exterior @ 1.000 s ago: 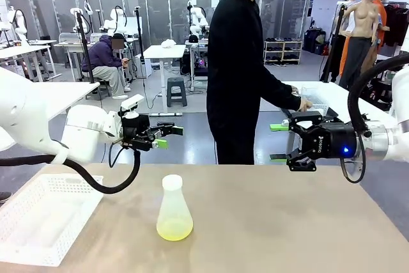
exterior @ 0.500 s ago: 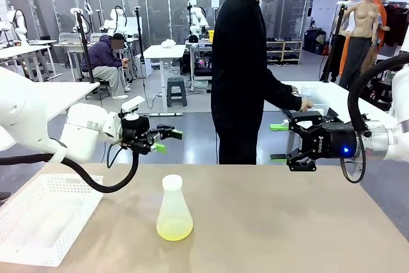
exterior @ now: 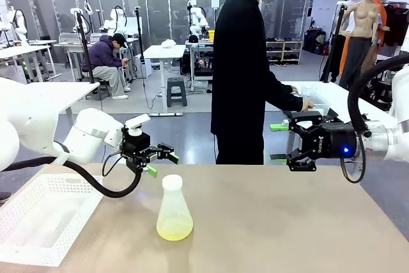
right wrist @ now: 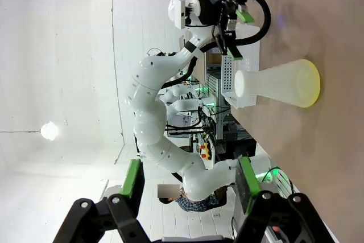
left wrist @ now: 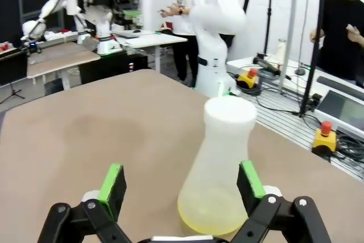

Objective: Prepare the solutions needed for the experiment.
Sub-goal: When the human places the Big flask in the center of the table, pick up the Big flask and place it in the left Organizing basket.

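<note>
**Left tool drops toward the flask**

The brown surface [exterior: 287,222] carries a white perforated tray [exterior: 38,215] at the robot's left edge and, near the middle, an upright translucent Erlenmeyer flask [exterior: 174,209]. The person [exterior: 246,68] stands at the far side, turned toward another table, one hand on a clear container there.

The left arm has swung down and inward over the last second: its tool, the left tool [exterior: 155,160], was up level with the far edge and now hangs just left of and slightly above the flask's white neck. Its jaws are spread fully wide and hold nothing. In the left wrist view the flask [left wrist: 219,169] stands near the right-hand green pad [left wrist: 251,179], not centred between the pads, and untouched.

The right tool [exterior: 280,141] has not moved; it hovers well to the right, jaws apart and empty.

The solution [exterior: 174,228], a shallow yellow-green layer, sits in the flask's base. The approach looks like the start of a grasp; the tool probably needs to centre on the neck first.
</note>
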You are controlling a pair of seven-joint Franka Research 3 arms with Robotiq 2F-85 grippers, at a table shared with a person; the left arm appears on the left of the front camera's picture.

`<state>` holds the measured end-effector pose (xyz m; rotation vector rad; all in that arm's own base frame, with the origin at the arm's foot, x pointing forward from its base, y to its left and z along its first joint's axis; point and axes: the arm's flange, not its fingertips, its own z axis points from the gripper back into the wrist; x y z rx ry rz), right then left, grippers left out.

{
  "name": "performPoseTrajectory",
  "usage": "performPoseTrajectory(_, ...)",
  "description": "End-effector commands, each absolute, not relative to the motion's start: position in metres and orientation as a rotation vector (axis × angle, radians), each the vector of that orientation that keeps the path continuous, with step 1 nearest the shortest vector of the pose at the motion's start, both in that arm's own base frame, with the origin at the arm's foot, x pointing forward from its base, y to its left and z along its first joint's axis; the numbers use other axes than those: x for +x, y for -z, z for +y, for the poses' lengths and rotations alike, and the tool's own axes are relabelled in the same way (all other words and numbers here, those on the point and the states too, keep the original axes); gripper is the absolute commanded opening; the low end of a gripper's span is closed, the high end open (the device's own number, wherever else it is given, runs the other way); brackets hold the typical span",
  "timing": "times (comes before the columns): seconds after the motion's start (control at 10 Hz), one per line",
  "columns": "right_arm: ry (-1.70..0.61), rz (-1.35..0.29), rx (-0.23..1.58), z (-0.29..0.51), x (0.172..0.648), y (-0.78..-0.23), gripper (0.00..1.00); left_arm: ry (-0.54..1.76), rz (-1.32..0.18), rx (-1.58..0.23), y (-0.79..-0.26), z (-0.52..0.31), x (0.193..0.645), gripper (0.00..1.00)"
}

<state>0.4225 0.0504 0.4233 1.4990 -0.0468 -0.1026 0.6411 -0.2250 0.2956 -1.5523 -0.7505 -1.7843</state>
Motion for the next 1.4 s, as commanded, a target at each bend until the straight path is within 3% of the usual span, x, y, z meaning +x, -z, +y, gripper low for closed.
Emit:
performPoseTrajectory(0.0, 0.096, -0.046, 1.507, 0.049, 0.422, -0.424, 0.81, 1.838, -0.709, -1.629, -0.291, -0.229, 0.647, 1.0)
performPoseTrajectory(0.2, 0.096, -0.046, 1.507, 0.049, 0.422, -0.424, 0.81, 1.772, -0.747, -1.692, -0.298, -0.223, 0.654, 1.0)
performPoseTrajectory(0.3, 0.096, -0.046, 1.507, 0.049, 0.422, -0.424, 0.81, 1.801, -0.722, -1.611, -0.286, -0.234, 0.637, 1.0)
performPoseTrajectory(0.7, 0.096, -0.046, 1.507, 0.049, 0.422, -0.424, 0.81, 1.809, -0.74, -1.628, -0.284, -0.241, 0.635, 1.0)
performPoseTrajectory(1.3, 0.096, -0.046, 1.507, 0.049, 0.422, -0.424, 0.81, 1.804, -0.634, -1.696, -0.262, -0.262, 0.617, 1.0)
